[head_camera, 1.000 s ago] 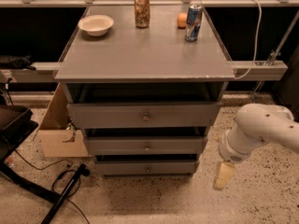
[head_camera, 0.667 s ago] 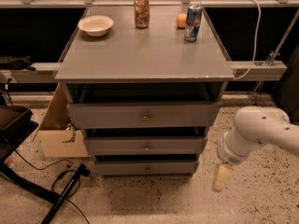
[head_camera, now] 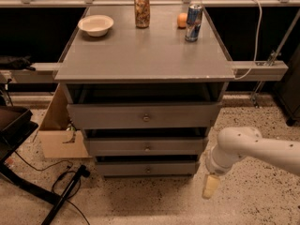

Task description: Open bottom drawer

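Down by the speckled floor at the right, the robot's gripper (head_camera: 209, 190) hangs pointing downward from its white arm (head_camera: 253, 149), just beside the cabinet and not touching it; it is fully open. Left of it sits the bottom drawer (head_camera: 122, 168), lowest of three grey fronts, its small round knob (head_camera: 148, 169) untouched. Above are the middle drawer (head_camera: 117, 146) and top drawer (head_camera: 108, 116). Farther back, the tabletop (head_camera: 145, 55) holds a bowl (head_camera: 95, 25), two cans and an orange (head_camera: 182, 20).
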You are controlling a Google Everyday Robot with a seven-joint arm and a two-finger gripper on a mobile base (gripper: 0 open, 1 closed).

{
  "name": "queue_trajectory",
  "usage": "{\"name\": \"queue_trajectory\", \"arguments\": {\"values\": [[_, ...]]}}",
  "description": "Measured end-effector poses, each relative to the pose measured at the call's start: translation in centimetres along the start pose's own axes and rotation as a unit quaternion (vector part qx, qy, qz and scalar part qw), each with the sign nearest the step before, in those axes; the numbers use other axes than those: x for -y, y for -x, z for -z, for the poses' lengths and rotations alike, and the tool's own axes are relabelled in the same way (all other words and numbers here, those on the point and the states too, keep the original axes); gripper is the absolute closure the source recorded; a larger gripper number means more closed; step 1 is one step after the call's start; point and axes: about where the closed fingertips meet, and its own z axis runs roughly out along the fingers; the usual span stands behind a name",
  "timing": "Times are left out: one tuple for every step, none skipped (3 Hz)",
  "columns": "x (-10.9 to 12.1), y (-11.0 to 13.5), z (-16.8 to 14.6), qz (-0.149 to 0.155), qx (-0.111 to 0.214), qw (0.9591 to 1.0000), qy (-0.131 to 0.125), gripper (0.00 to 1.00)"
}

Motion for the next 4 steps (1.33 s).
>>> {"name": "queue_trajectory", "arguments": {"values": [[1.4,-0.3,-6.0,0.017,-0.003,0.9998,-0.009,0.00],[3.5,0.4,-11.1,0.044,-0.009,0.9989,-0.017,0.00],[3.3,0.4,-11.9,0.045,-0.009,0.9989,-0.013,0.00],[3.3,0.4,-11.9,0.045,-0.009,0.9989,-0.013,0.00]]}}
